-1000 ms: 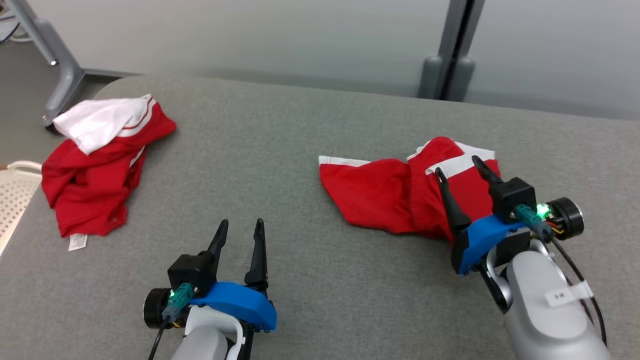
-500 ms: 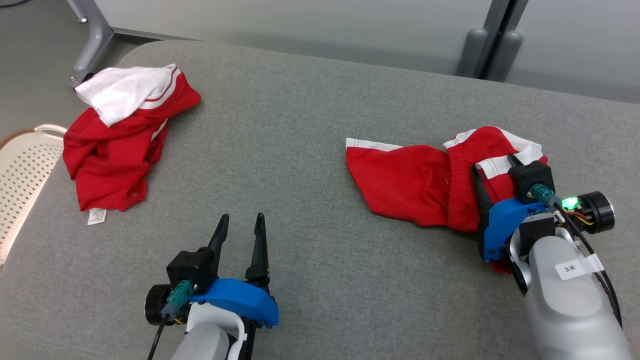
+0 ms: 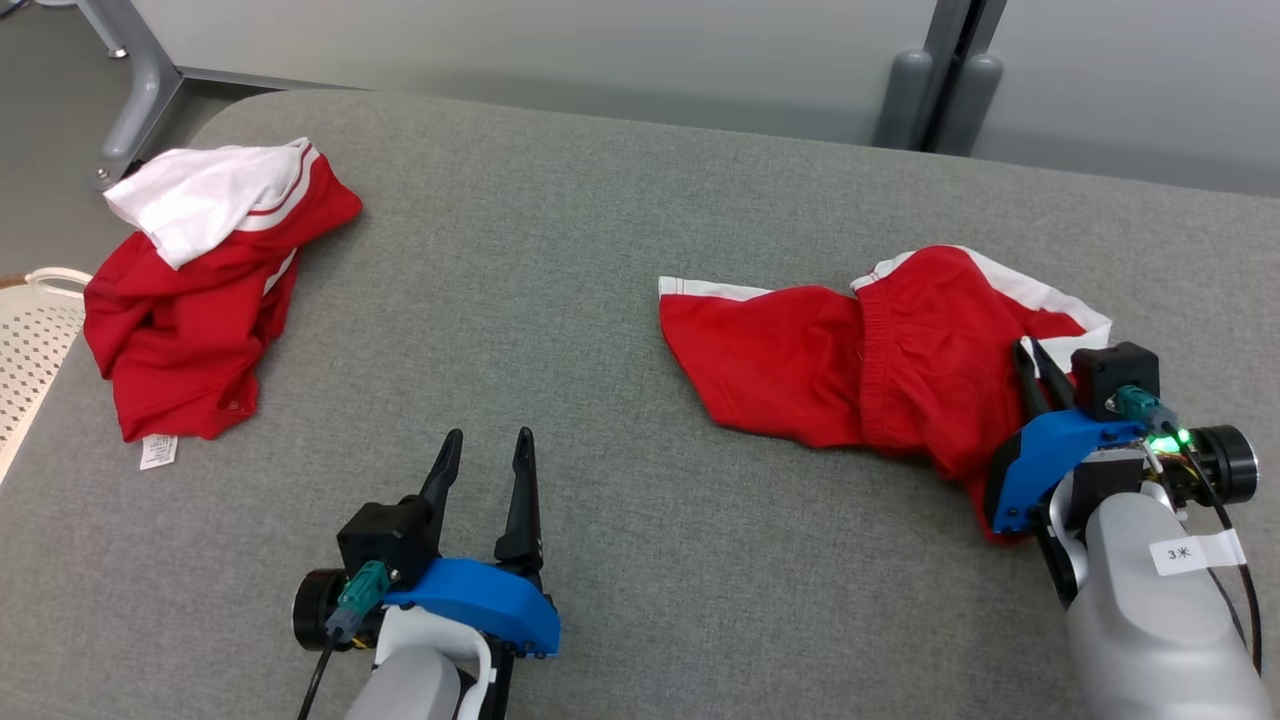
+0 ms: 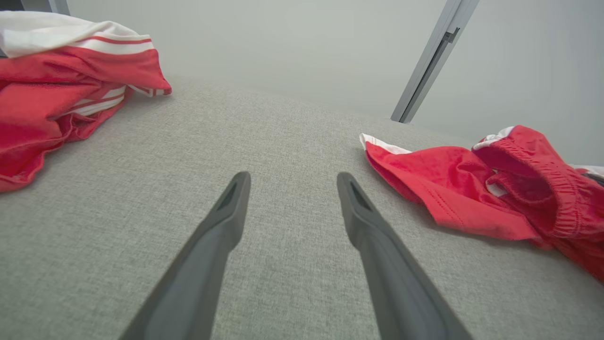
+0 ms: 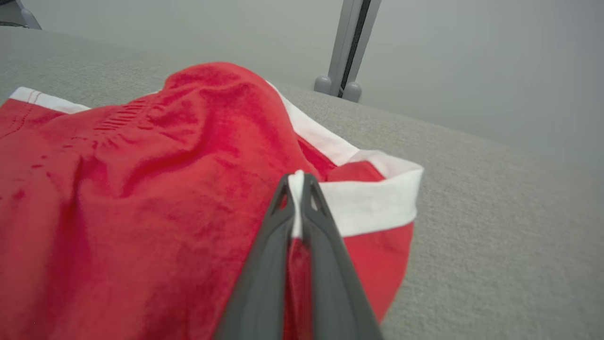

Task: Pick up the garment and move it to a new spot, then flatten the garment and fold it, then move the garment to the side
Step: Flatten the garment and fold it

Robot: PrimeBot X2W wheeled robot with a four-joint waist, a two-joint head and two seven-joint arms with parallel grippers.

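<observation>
1. I am partway into the job. My right hand [image 3: 1029,352] has its two fingers pressed together. They pinch the edge with the white trim on the red shorts [image 3: 850,370].
2. The shorts lie crumpled on the right part of the grey bench [image 3: 600,250]. Most of the cloth spreads away to the left of my right hand, toward the middle of the bench.
3. In the right wrist view a thin bit of white cloth sits between the fingertips. I think only the hem is caught, but the red cloth hides the rest, so I am not sure how much I have.
4. My left hand [image 3: 487,435] is spread wide and holds nothing. It is low over bare bench, well apart from the shorts, which lie off to its right.
5. Another red and white garment [image 3: 190,300] sits in a heap at the far left corner, near a white basket [image 3: 30,350].
6. The job is not finished yet. I have to flatten the shorts, fold them and push them to the side.
</observation>
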